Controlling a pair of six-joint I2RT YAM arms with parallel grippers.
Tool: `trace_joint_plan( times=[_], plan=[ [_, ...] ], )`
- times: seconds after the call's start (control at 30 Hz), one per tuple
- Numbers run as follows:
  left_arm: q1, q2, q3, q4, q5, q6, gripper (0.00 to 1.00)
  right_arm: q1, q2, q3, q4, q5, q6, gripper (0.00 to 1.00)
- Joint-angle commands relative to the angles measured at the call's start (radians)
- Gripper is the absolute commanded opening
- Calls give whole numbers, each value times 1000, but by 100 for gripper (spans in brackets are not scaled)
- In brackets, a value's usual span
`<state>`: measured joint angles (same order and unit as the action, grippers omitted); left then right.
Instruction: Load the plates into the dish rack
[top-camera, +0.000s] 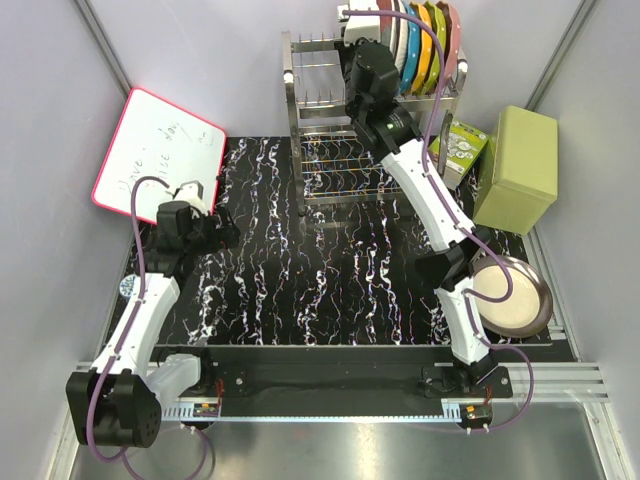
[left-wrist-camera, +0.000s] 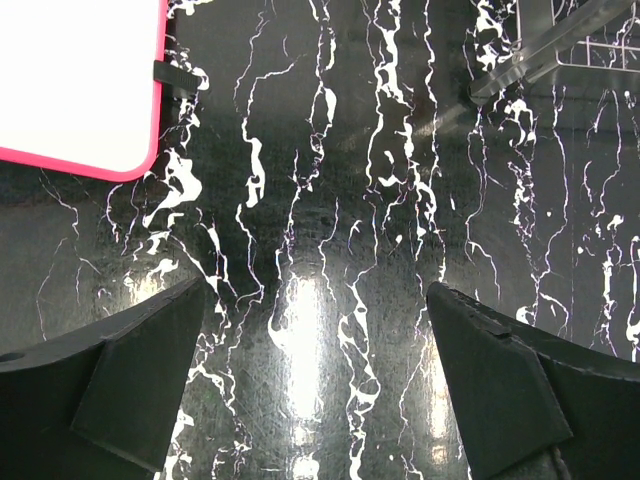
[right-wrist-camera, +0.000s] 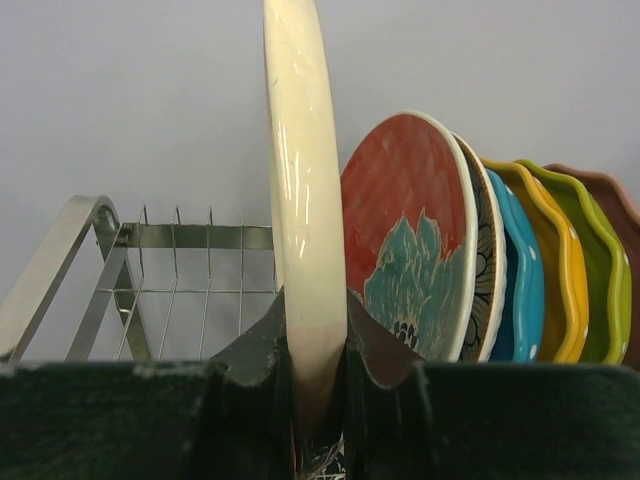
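My right gripper (right-wrist-camera: 317, 315) is shut on the rim of a cream plate (right-wrist-camera: 305, 200), held upright and edge-on at the top tier of the steel dish rack (top-camera: 320, 120). Just right of it stand the red plate with a teal flower (right-wrist-camera: 405, 230) and a brown-rimmed patterned plate (right-wrist-camera: 482, 270), both upright in the rack. A cream plate with a dark brown rim (top-camera: 512, 295) lies flat on the table at the right. My left gripper (left-wrist-camera: 316, 290) hangs open over the black marbled table, empty, near the whiteboard.
Blue (right-wrist-camera: 520, 280), orange (right-wrist-camera: 560, 270) and green (right-wrist-camera: 605, 280) plates fill the rack's right end. A red-framed whiteboard (top-camera: 155, 160) leans at the left. A green box (top-camera: 518, 165) and a small patterned carton (top-camera: 462, 145) stand right of the rack.
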<state>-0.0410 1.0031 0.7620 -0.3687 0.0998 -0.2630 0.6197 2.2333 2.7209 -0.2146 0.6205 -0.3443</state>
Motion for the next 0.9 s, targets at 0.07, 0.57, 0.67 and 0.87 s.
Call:
trace_joint_plan(
  times=[0.07, 0.57, 0.67, 0.87],
  plan=[
    [1, 9, 8, 63, 9, -7, 99, 0, -24, 31, 172, 16, 1, 0],
    [12, 45, 3, 77, 37, -16, 99, -41, 11, 31, 153, 35, 30, 0],
    [12, 49, 0, 80, 46, -18, 99, -48, 22, 51, 161, 22, 19, 0],
    [18, 61, -4, 88, 57, -25, 99, -51, 9, 10, 164, -21, 7, 0]
  ],
)
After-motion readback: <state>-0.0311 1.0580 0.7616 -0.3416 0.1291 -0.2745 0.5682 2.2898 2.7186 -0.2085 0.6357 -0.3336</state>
